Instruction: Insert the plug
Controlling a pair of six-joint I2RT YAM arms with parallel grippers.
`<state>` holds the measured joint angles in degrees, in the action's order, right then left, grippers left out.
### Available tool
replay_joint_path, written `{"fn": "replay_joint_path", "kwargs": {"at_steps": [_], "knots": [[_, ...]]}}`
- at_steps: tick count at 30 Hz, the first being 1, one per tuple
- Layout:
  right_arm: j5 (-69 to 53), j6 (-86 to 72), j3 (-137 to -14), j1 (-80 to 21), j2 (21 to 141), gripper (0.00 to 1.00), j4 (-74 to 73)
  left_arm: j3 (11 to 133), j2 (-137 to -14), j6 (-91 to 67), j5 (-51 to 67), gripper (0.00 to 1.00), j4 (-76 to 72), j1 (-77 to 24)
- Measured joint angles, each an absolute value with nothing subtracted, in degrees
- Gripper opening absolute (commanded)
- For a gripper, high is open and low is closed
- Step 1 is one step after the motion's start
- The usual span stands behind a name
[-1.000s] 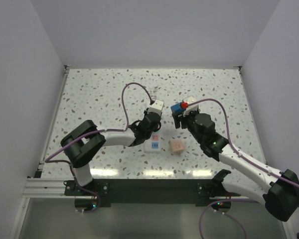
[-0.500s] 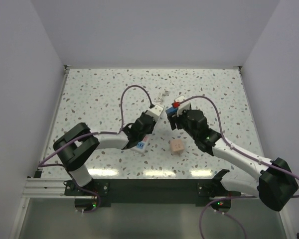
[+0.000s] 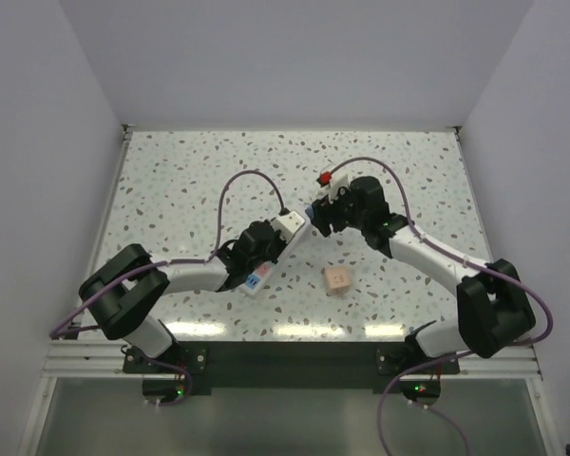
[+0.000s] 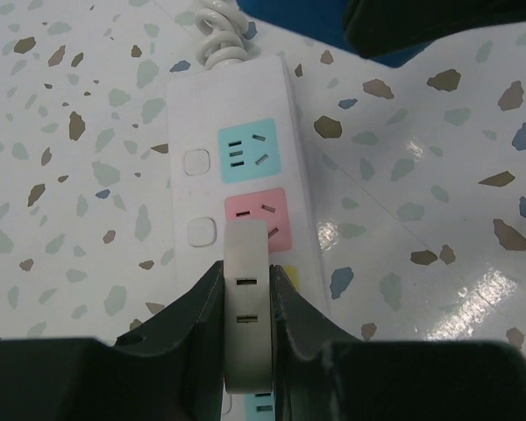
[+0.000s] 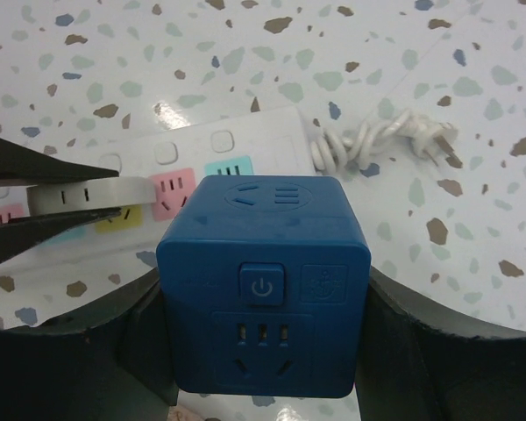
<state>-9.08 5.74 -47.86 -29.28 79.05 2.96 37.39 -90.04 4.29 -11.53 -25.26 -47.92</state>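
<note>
Your left claw (image 4: 247, 279) is closed to a narrow gap on a thin white adapter (image 4: 245, 303). The dark fingers (image 4: 206, 303) press both flat sides, and the edge with two small slots faces the left wrist camera. Under it a white power strip (image 4: 237, 105) lies flat on the speckled table (image 3: 190, 180). The strip shows a cyan socket (image 4: 248, 150) and below that a pink socket (image 4: 261, 215). A sliver of a yellow socket (image 4: 289, 279) shows just beside the adapter. From this view the adapter covers the lower left corner of the pink socket. You cannot tell whether it touches the strip or hangs above it. The strip's coiled cord (image 4: 221, 31) leaves its far end.

Your right claw (image 5: 267, 329) is spread wide around a blue socket cube (image 5: 263, 263) and grips it on two opposite sides. The cube's face with the power button looks straight into the right wrist camera. The cube is above the table, near the cord end of the strip. Past the cube you see the cord bunched up, with its pronged plug (image 5: 434, 147) lying loose on the table.

From the top camera the two claws come close together near the middle of the table, and the strip lies at a slant under the left arm. A small tan cube (image 3: 337, 278) sits alone on the table, nearer the bases and apart from both claws.
</note>
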Motion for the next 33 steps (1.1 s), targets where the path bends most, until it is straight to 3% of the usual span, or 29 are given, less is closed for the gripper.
{"fn": "replay_joint_path", "kwargs": {"at_steps": [1, 4, 5, 7, 11, 17, 25, 33], "knots": [[-10.7, 6.1, -49.0, -29.0, 80.5, 0.0, 2.2, 37.4, -90.1, 4.3, -11.4, 0.0, -25.3, -47.8], [-14.9, 6.9, -52.0, -28.8, 84.2, 0.0, -0.4, 37.4, -90.1, 4.1, -11.0, 0.14, -25.4, -47.6], [-16.1, 7.2, -52.8, -28.8, 85.3, 0.0, -1.1, 37.5, -90.1, 4.1, -11.0, 0.25, -25.4, -47.6], [-17.8, 7.9, -54.4, -28.9, 87.4, 0.0, -2.8, 37.5, -90.1, 3.9, -11.0, 0.36, -25.5, -47.6], [-20.6, 9.6, -58.4, -28.8, 91.5, 0.0, -6.6, 37.3, -90.8, 2.4, -10.2, 0.5, -23.4, -47.4], [-22.7, 11.5, -64.6, -28.8, 97.6, 0.0, -10.8, 36.0, -90.3, 0.1, -10.0, 0.54, -22.8, -47.4], [-23.1, 12.6, -67.0, -28.8, 101.1, 0.0, -14.0, 34.5, -88.5, -2.4, -11.2, 0.47, -22.5, -46.6], [-23.1, 14.0, -69.3, -28.8, 103.2, 0.0, -15.2, 33.8, -87.6, -2.8, -12.4, 0.47, -22.2, -45.6]]}}
